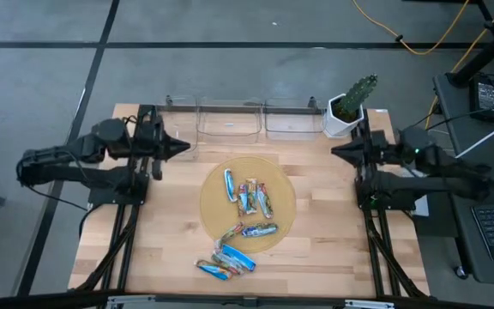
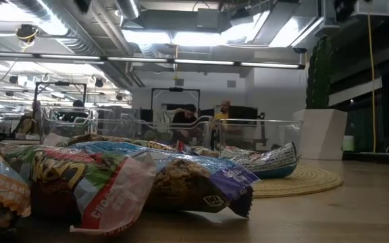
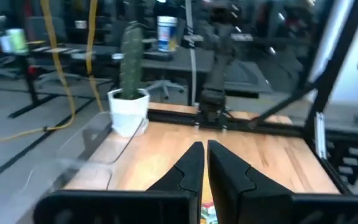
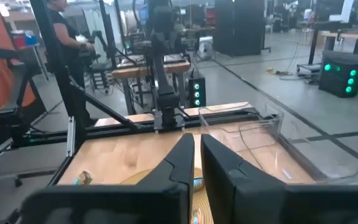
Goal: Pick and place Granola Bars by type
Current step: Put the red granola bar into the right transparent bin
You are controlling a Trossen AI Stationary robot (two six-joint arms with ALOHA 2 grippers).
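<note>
Several Granola Bars in blue and multicoloured wrappers lie on a round tan mat (image 1: 215,210) at the table's middle (image 1: 247,199). A few more lie off it near the front edge (image 1: 227,262) and fill the low view's foreground (image 2: 113,179). My left gripper (image 1: 183,147) is shut and raised at the table's left side, pointing level toward the middle. My right gripper (image 1: 336,152) is shut and raised at the right side, pointing back at it. Neither holds anything, as the wrist views show (image 3: 204,148) (image 4: 197,138).
Three clear plastic bins (image 1: 230,120) stand in a row along the far edge. A cactus in a white pot (image 1: 350,107) stands at the far right corner. Bare wood lies to the left and right of the mat. People show in the room beyond (image 4: 64,31).
</note>
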